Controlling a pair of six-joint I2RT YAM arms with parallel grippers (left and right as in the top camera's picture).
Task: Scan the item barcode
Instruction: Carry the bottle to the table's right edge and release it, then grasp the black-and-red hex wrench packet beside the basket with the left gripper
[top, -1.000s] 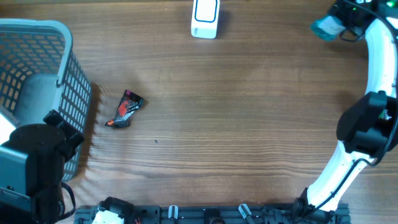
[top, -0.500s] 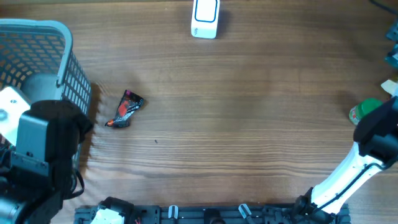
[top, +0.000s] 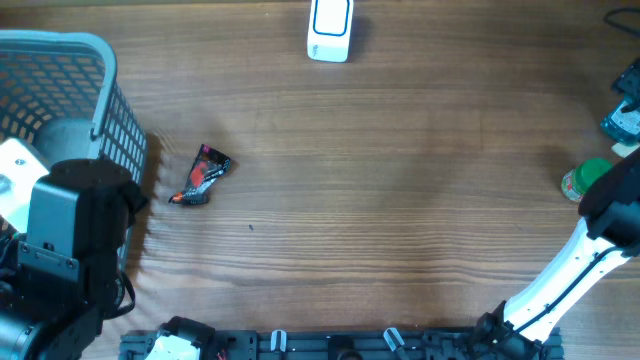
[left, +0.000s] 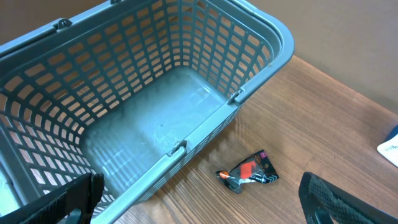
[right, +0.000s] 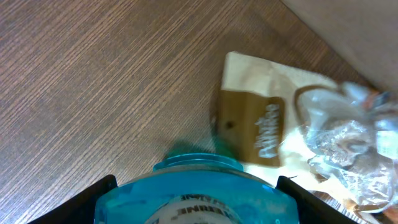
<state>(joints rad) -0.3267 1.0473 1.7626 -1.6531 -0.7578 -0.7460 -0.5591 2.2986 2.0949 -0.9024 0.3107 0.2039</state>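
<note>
So, right jaws are clamped on a blue-capped bottle (right: 194, 198), held above the bench's (top: 400, 200) right side over a beige packet (right: 261, 130), I think, since it's blurry. Left jaws gape wide, holding nothing, above the basket (left: 205, 37). White scanner (top: 329, 28) sits well apart at the far edge, so the pickup's done and the scan itself looks done.

Grey basket (top: 122, 130), wooden table (top: 400, 200)
</note>
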